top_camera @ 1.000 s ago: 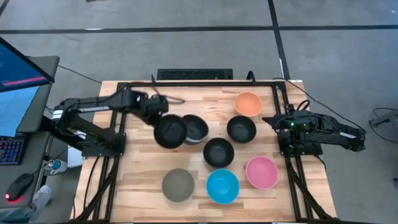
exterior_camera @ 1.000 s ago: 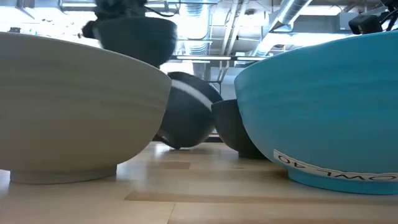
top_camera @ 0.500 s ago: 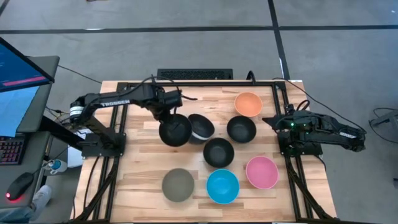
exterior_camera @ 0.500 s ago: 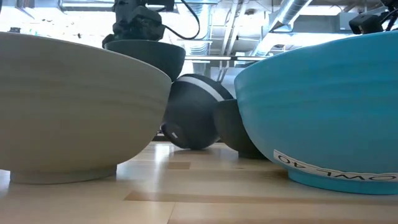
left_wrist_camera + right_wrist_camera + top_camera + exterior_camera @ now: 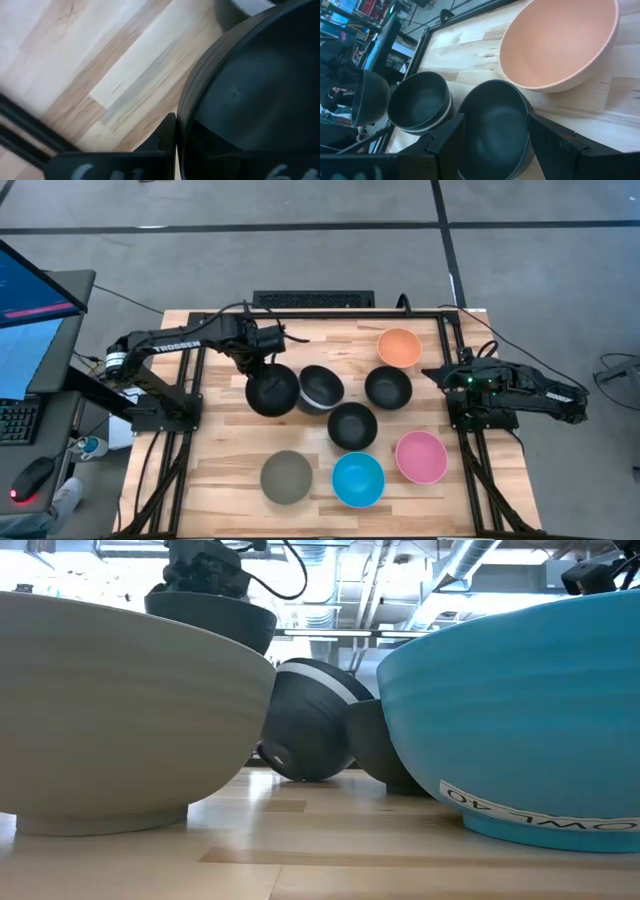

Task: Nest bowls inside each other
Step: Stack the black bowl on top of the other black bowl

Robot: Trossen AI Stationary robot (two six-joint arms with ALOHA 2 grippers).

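Observation:
My left gripper is shut on a black bowl, held in the air left of the table's middle; in the low view this bowl hangs above the others. Just right of it a black stack with a white bowl inside lies tilted on its side wall. Two more black bowls stand upright toward the right. The orange bowl sits at the far right. The grey-olive, blue and pink bowls line the near side. My right gripper is open at the right edge. My left gripper holds the black bowl by its rim on the bowl's far-left side. One finger is outside the wall and the other reaches inside the bowl. The fingers come from above, pointing down. The bowl is lifted clear, mouth up and nearly level.
A black frame runs along the far edge and down both sides of the wooden table. Free wood lies left of the held bowl and near the left edge. A monitor and keyboard stand off the table's left side.
My left arm stretched out and its wrist turned. The held black bowl came down and toward the right, against the tilted stack, which shifted a little to the right. The bowl then drew back slightly to the left. The right arm kept still.

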